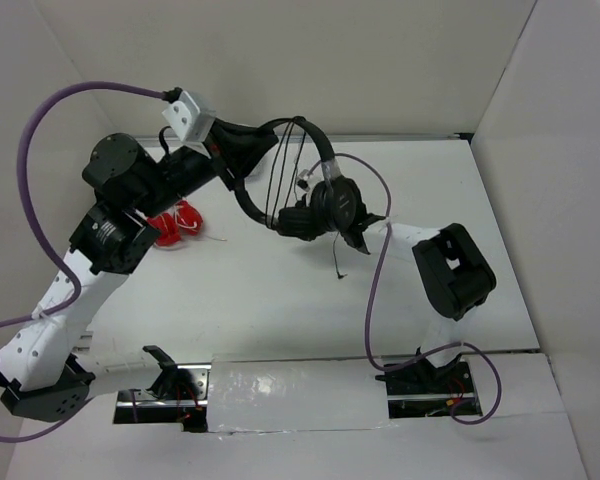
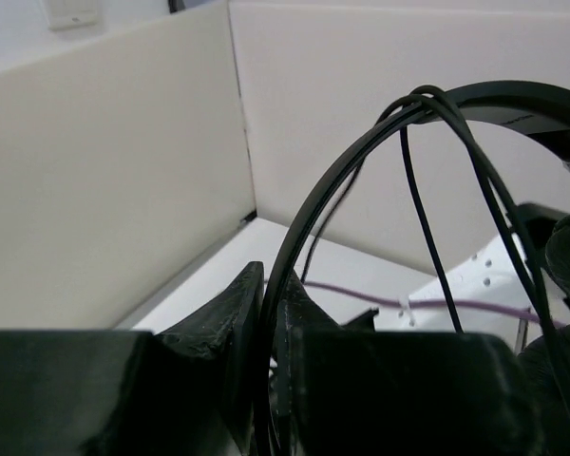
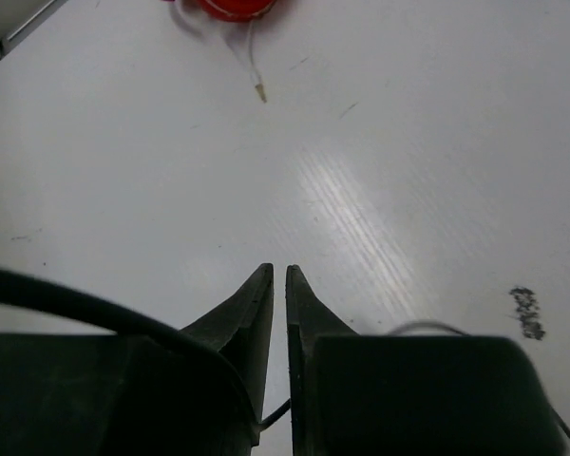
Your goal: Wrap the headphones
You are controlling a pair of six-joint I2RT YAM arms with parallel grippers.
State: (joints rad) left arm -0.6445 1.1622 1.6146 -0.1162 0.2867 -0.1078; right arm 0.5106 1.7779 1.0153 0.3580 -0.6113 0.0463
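Your left fingers [image 2: 223, 323] clench the headband [image 2: 309, 223] of the headphones [image 1: 330, 205], held above the counter [image 1: 280, 300] toward 12 o'clock, while your right fingers [image 3: 252, 313] look pinched on the cable [image 1: 338, 258] mid-wrap, so next carry another taut loop over the band.

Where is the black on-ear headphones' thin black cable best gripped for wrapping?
Probably its free tail, approached from the right: it hangs straight below the round ear pads, while the rest is looped over the thin black headband clamped in the left gripper.
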